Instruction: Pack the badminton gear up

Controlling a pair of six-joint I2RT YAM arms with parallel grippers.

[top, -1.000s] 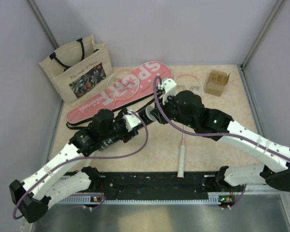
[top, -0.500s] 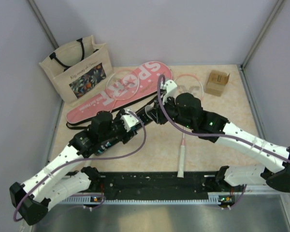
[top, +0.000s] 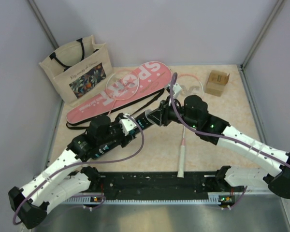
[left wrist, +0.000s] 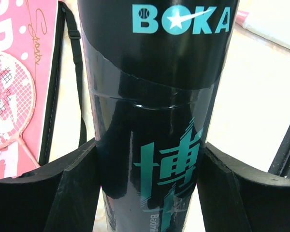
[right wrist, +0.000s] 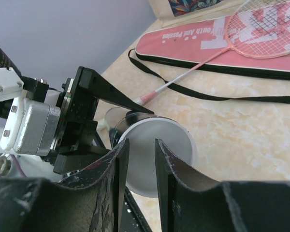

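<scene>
Badminton tube [top: 146, 118], dark, is held near mid-table in the top view, clamped by the left gripper [top: 134, 123]; the right gripper [top: 159, 115] is at its far end. Behind, one racket [top: 120, 83] lies on the pink cover [top: 154, 72]. A second racket [top: 181, 164] lies on the table [top: 159, 154], its head near a cardboard box [top: 217, 82]. A tote bag [top: 77, 67] stands far left.

Left wrist: both fingers [left wrist: 72, 193] press the tube's [left wrist: 154, 96] sides, with the cover [left wrist: 19, 38] and black strap [left wrist: 72, 58] to the left.

Right wrist: the fingers [right wrist: 111, 183] stand a narrow slit apart before the tube's white cap [right wrist: 176, 145]; whether they pinch anything I cannot tell
</scene>
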